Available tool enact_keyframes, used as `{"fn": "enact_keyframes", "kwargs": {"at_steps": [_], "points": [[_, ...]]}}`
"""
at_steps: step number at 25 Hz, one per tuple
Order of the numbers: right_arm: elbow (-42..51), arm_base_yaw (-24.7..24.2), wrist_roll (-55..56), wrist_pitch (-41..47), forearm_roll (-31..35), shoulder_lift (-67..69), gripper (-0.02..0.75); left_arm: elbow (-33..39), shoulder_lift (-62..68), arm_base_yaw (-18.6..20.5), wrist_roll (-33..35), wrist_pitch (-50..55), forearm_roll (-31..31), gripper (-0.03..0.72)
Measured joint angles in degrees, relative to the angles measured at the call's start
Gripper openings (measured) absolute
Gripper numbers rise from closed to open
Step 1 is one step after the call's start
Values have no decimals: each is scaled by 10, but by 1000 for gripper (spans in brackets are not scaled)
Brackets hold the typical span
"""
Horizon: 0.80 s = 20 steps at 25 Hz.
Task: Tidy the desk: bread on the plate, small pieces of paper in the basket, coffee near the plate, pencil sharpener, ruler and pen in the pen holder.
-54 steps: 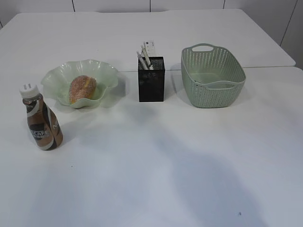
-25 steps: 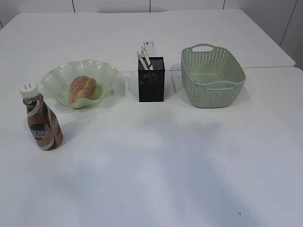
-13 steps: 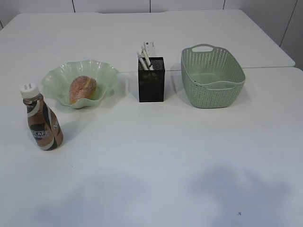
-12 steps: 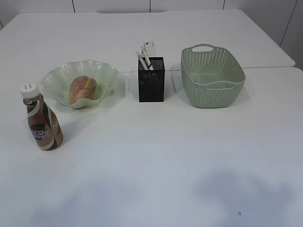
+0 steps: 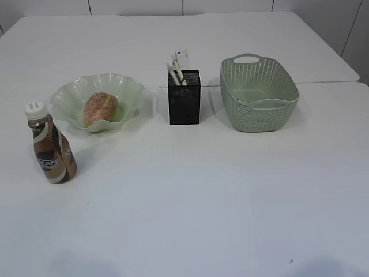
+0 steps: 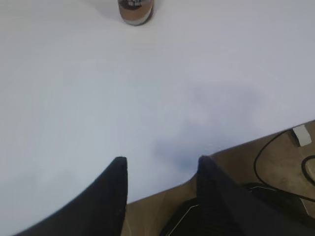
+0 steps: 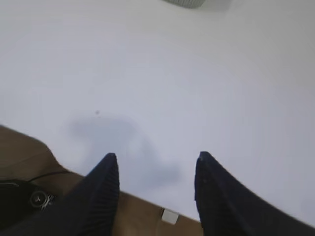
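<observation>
**Desk laid out in a row, both grippers back at the near edge**

Coffee (image 5: 51,149) is the first thing I see from the left: a small bottle with a brown and white swirl label and a white cap, upright on the white desk (image 5: 190,196), near the plate and a little in front of it, not touching. In my left wrist view only its base (image 6: 136,11) shows at the top edge. The left gripper (image 6: 161,164) hangs over the near edge of the desk, well apart from the bottle, its two dark fingers (image 6: 109,196) spread about halfway with nothing between them but tabletop and the brown floor below, where some black cables run.

Next along is the plate (image 5: 130,89), pale green glass with a wavy rim, and the bread (image 5: 100,108), a sugar-dusted golden bun, lies inside it.

At the middle stands the pen holder (image 5: 184,105), a square black mesh cup, upright. Several white sticks poke out of its top and the ruler (image 5: 183,58) rises above them with fine markings; I cannot tell a pen from the other pieces at this size.

Just right of it, apart, sits the basket (image 5: 259,112), a sage-green perforated tub with cut-out handles. I cannot make out anything on its floor. Its lower rim (image 7: 184,3) just enters my right wrist view at the top.

The right gripper (image 7: 155,162) likewise hovers at the near desk edge, fingers (image 7: 103,189) parted a bit past halfway, holding nothing.
</observation>
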Motion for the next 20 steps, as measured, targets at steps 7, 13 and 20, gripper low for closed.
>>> {"fn": "enact_keyframes", "kwargs": {"at_steps": [7, 13, 20], "points": [[101, 0, 10, -22, 22, -74, 403, 39, -31, 0, 2, -21, 0, 281], [124, 0, 10, -63, 33, -102, 403, 56, -31, 0, 5, -74, 4, 268], [124, 0, 10, -71, 33, -105, 403, 63, -31, 0, 7, -86, 6, 267]]}}
